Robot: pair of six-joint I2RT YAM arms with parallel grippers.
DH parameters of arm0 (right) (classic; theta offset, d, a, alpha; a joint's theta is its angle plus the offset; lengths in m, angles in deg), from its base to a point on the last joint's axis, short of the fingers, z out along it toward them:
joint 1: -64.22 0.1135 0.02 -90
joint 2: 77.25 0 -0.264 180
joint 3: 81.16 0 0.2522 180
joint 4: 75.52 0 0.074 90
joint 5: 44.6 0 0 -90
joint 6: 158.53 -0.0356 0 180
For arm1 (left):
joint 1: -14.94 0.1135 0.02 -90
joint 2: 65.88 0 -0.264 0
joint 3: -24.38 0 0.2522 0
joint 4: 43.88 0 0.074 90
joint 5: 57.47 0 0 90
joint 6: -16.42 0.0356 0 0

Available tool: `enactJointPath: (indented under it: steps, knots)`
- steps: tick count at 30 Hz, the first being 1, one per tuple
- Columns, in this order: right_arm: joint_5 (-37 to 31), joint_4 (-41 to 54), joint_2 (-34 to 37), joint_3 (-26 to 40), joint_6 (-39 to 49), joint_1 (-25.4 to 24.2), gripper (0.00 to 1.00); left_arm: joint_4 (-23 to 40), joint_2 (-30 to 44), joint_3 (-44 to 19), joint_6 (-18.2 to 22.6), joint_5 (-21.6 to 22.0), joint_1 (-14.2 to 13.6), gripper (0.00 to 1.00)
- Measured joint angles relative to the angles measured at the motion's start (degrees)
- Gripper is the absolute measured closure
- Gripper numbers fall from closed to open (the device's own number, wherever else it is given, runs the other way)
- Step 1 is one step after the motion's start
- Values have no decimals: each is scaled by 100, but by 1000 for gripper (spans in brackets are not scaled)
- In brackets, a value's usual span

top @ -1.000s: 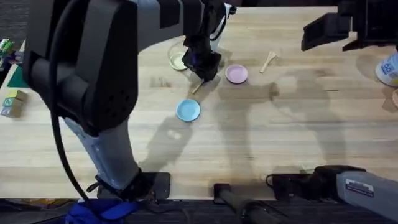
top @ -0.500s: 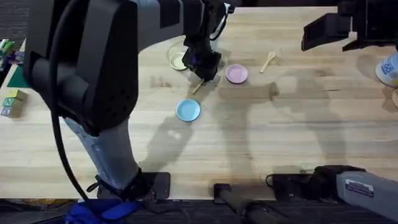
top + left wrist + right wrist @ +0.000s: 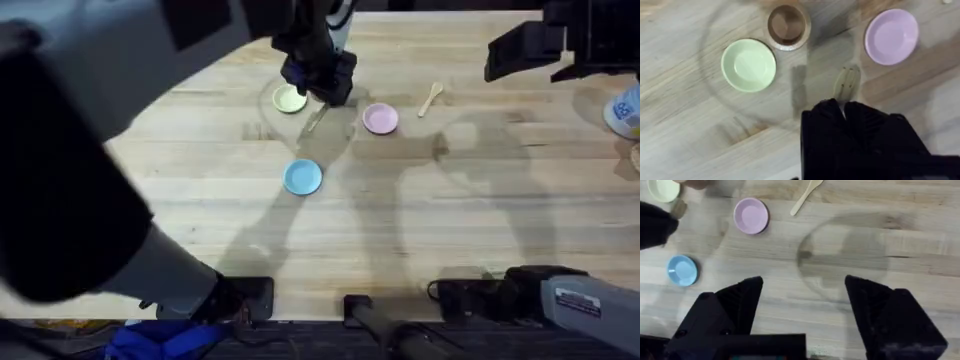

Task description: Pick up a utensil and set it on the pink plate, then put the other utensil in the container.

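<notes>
My left gripper (image 3: 842,106) is shut on the handle of the pale wooden fork (image 3: 846,83), whose tines stick out past the fingertips above the table. Seen from overhead, the left gripper (image 3: 320,92) hangs between the pale yellow plate (image 3: 288,99) and the pink plate (image 3: 380,119), with the fork (image 3: 316,121) slanting below it. The pink plate (image 3: 891,36) is bare. The brown cup (image 3: 786,26) stands beside the yellow plate (image 3: 748,65). The wooden spoon (image 3: 431,98) lies right of the pink plate. My right gripper (image 3: 805,292) is open, raised high over the table's right side.
A blue plate (image 3: 302,177) sits nearer the front, below the left gripper. At the right edge stand a white container (image 3: 625,110) and another item. Coloured blocks (image 3: 20,160) lie at the left edge. The wide middle and front of the table offer free room.
The left gripper has risen and shifted toward the back with the fork, which has left the table. The right arm has not moved.
</notes>
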Motion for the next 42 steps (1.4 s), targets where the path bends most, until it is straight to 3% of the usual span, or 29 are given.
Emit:
enactJointPath:
  steps: [6,12,23,42]
  knots:
    - [1,0,1,0,0,0,5,407,-226,-73,-2,2,-97,958]
    - [1,-2,0,0,1,0,5,520,-226,-502,-27,0,-414,958]
    - [-1,-4,0,0,0,0,5,69,-215,-769,-322,-13,-844,958]
    - [1,-2,-1,0,0,0,5,-1090,834,-776,-452,-204,-1029,959]
